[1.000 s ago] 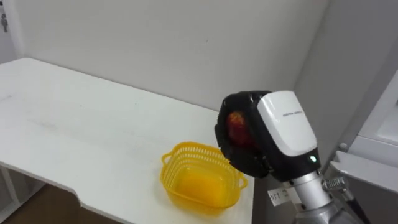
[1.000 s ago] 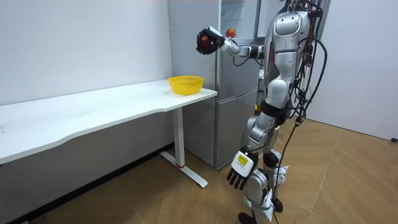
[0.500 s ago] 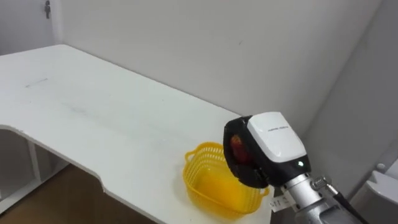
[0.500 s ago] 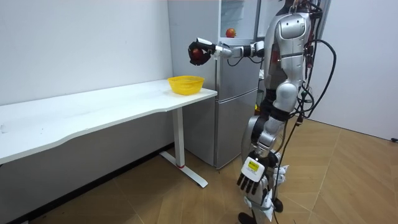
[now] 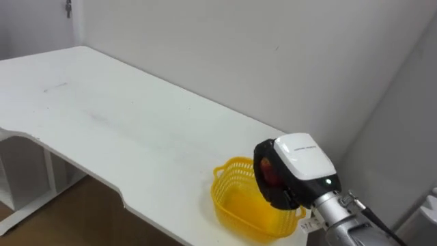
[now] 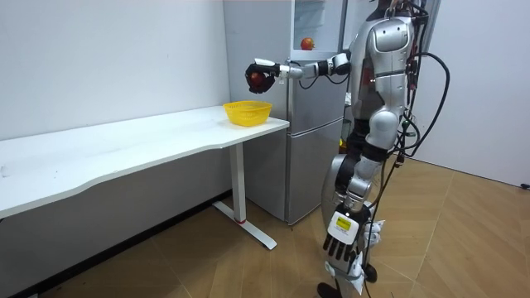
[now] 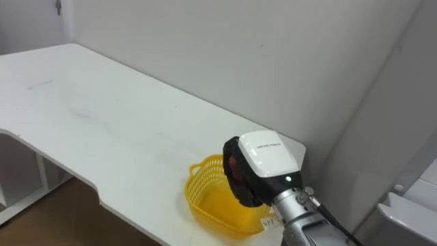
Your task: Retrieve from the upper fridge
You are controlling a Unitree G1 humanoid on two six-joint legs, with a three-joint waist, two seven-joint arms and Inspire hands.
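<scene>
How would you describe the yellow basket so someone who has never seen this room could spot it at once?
Find the long white table along the wall and follow it to the end beside the grey fridge. Near that corner sits the basket, small, with openwork walls. Its bright yellow stands out from the white top, and the right hand holds a red fruit just above it.

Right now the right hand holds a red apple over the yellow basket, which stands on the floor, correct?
No: the basket stands on the white table, at its end, as the room view shows. The rest holds: the right hand, its fingers curled round the red apple, is over it.
</scene>
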